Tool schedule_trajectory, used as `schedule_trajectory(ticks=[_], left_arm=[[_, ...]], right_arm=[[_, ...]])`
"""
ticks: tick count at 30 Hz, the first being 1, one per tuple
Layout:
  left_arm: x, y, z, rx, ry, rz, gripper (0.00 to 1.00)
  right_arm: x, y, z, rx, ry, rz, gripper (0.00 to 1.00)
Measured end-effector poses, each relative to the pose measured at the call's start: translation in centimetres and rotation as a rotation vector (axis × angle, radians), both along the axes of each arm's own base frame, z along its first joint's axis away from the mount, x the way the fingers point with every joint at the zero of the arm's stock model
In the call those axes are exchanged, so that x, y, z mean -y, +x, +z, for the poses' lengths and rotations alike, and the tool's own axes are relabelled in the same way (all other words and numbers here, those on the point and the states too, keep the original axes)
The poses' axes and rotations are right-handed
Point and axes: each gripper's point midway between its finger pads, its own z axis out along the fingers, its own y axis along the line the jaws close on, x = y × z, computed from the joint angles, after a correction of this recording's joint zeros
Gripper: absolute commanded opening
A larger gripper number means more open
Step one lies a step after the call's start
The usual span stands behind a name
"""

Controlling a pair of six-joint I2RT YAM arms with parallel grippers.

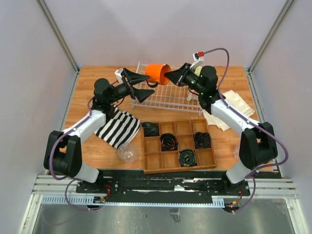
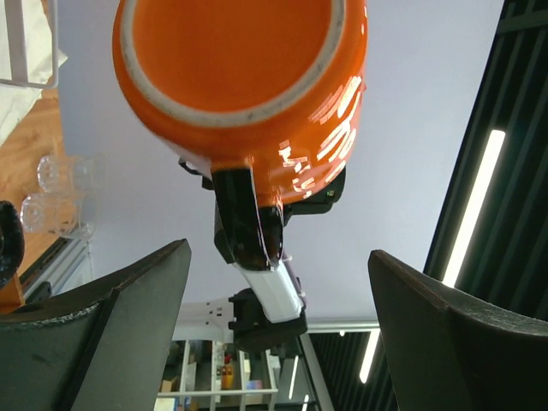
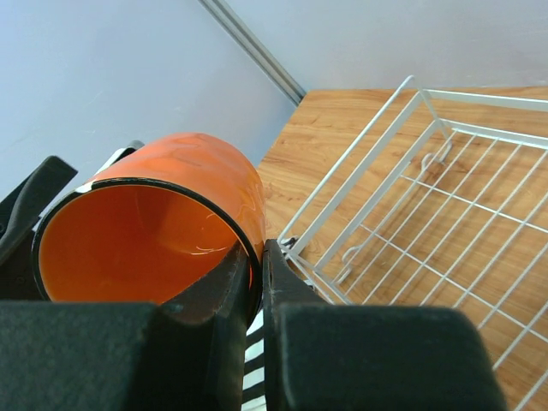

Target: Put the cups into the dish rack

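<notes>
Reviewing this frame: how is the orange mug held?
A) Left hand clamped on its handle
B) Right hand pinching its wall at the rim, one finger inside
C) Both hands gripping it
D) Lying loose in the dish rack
B: the right hand pinches the wall of the orange mug at the rim, one finger inside and one outside, while the left hand stands open, not closed on it.

right gripper [image 3: 257, 261] pinching orange mug [image 3: 175, 171], dish rack [image 3: 364, 171] beside
</notes>
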Motion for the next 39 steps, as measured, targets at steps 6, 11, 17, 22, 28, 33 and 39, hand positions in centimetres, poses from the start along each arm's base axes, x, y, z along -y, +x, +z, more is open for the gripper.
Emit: schedule_trajectory(ticks=[6,11,17,22,28,33,39], left_arm=[[0.6,0.6,0.7,0.012,-0.028,-0.011,0.83],[1.0,0.5,0.6,0.000,-0.039,-0.031,0.66],[1.1,0.4,0.5,-0.010,-0.045,-0.042,0.48],[1.2,0.1,0.9,0.000,-0.054,-0.058,0.41],[1.6,-0.6,1.6,0.020,-0.077,-0.086,0.32],[1.9,-0.7,1.5,0.003,-0.085,-0.102,0.11],[2.1,-0.8,1.2,-0.020,-0.089,-0.111,0.01]], right_arm=[[-2.1,-1.5,-0.1,0.010,0.004,0.051,0.01],[-2.4,-1.7,0.1,0.034,0.017,0.051,0.01],[-2.4,-1.6,0.6,0.059,0.042,0.044,0.01],[-2.3,-1.6,1.0,0.066,0.055,0.041,0.01],[-2.4,-1.5,0.5,0.057,0.050,0.041,0.01],[-2.4,-1.6,0.4,0.055,0.050,0.044,0.01],[-2.3,-1.5,0.4,0.067,0.045,0.039,0.01]])
